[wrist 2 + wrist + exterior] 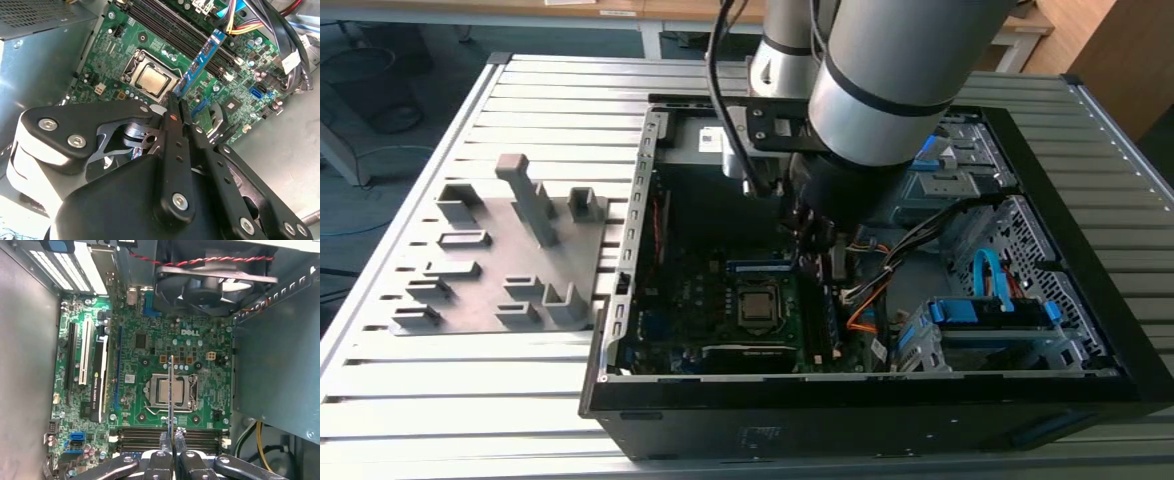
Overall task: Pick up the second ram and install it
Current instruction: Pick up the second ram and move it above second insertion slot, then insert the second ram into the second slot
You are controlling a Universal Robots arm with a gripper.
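A short white word mark (190,332) in capital letters is printed on the green circuit board (155,320) in the first wrist view, on the strip between the round black fan (210,285) and the square silver processor socket (170,391). The thin dark memory stick (186,82) clamped in my gripper (175,103) carries a blue label (209,50) with white print in the second wrist view; its characters are too small to make out. Tiny white component markings dot the board in both wrist views, none legible. In the exterior view I can read nothing.

second ram (200,62) in end effector (173,434), above motherboard (135,315) in case (854,410), fixture (500,290) alongside
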